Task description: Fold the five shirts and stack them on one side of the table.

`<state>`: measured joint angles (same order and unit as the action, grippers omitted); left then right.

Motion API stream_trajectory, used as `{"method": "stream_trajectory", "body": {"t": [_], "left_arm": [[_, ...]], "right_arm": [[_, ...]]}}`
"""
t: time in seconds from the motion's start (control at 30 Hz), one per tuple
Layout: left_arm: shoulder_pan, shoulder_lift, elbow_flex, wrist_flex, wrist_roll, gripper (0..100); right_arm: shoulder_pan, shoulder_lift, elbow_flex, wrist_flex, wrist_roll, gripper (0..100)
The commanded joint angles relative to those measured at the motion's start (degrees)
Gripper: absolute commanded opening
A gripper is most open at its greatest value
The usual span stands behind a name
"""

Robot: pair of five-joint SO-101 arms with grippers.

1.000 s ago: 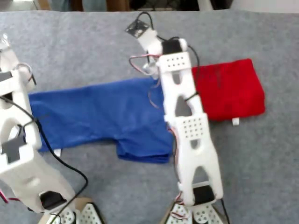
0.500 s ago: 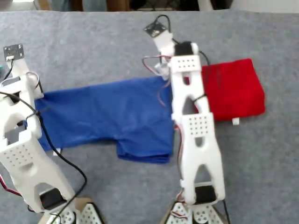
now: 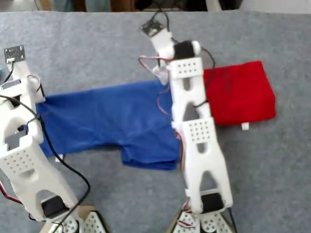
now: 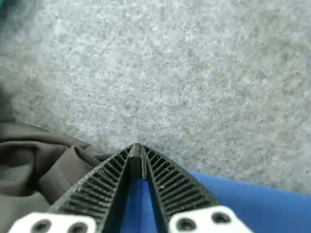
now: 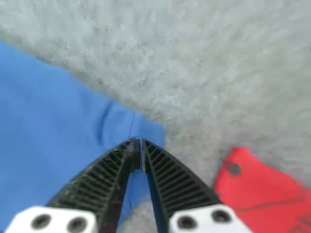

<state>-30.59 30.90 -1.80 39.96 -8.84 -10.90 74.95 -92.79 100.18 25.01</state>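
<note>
Here, blue shirt point(image 3: 112, 121) lies spread — red shirt point(image 3: 240, 92) folded.

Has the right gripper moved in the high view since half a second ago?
Yes. The right gripper went left, away from the red shirt, whose left edge the arm still overlaps.

Matt, coarse grey felt-like cover point(image 3: 87, 43) lies under a soft blue shirt point(image 3: 107, 119) and a red shirt point(image 3: 240, 94), both matt woven cloth. The left arm point(image 3: 24, 160) and right arm point(image 3: 199, 141) are smooth white plastic. The right gripper point(image 5: 138, 141) has matt black ribbed fingers point(image 5: 167, 179). A brown cloth point(image 4: 34, 160) looks creased.
</note>
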Motion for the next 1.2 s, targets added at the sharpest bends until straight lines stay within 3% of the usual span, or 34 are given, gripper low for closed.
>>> {"method": "stream_trajectory", "body": {"t": [0.0, 0.5, 1.17], "left_arm": [[-0.3, -0.1, -2.5, 0.8, -0.2, 3], [-0.4, 0.2, -3.1, 1.0, -0.2, 3], [-2.2, -0.1, -7.6, 6.7, 0.2, 3]], "right_arm": [[1.2, 3.6, -3.0, -3.0, -0.5, 1.5], [6.8, 5.5, -3.2, -7.9, -0.2, 1.5], [2.1, -22.4, -1.0, 1.2, 5.6, 1.4]]}}
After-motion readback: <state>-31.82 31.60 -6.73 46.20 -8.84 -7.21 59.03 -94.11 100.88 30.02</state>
